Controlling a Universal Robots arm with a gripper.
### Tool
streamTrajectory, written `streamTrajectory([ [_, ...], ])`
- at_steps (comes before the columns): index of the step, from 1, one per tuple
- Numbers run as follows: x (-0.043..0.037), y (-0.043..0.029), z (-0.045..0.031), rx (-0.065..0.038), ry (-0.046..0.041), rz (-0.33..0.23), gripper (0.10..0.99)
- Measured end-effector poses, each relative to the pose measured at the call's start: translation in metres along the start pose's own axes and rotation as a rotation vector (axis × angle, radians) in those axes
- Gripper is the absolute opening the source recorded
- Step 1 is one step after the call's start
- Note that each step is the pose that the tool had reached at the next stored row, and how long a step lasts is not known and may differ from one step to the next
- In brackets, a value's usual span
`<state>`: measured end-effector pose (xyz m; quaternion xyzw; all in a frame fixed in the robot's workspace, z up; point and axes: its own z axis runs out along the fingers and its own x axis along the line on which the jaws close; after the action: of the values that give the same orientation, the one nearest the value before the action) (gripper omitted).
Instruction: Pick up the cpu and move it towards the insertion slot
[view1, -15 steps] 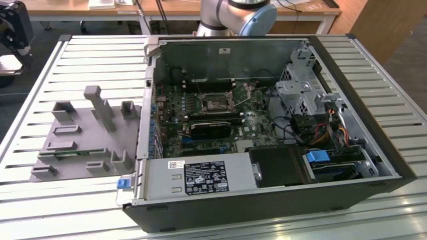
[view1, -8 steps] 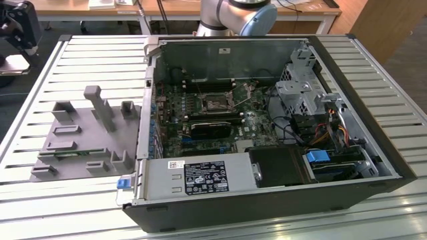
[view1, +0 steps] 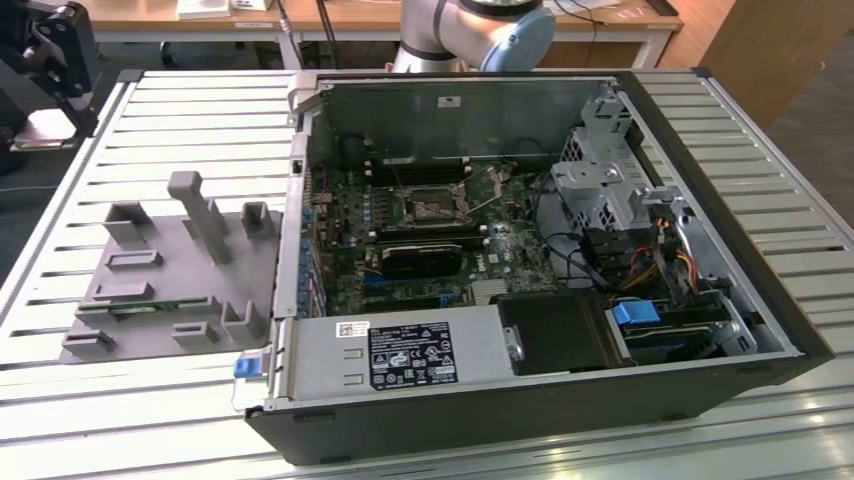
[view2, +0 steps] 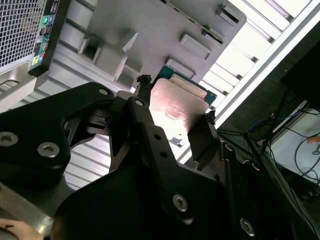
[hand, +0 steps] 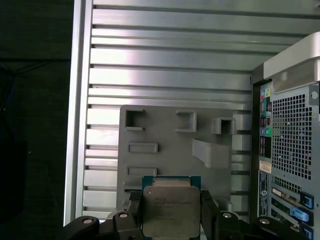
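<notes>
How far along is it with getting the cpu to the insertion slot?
Pick-up looks done: the cpu is clamped in the gripper, lifted clear of the grey holder. In hand: the cpu itself. Left: the move across, since the insertion slot lies well to the exterior view's right, inside the open computer case.

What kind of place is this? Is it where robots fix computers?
Probably a robotics lab or workshop. An opened computer case lies on a slatted metal table, a robot arm stands beyond it, and in the first wrist view the gripper holds the cpu.
</notes>
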<state>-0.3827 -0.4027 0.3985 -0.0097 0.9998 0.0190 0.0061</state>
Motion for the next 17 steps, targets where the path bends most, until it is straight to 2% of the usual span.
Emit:
streamTrajectory([
  [17,-0.0333,-0.0007,0.0004,0.0,0.0,0.0,0.541],
])
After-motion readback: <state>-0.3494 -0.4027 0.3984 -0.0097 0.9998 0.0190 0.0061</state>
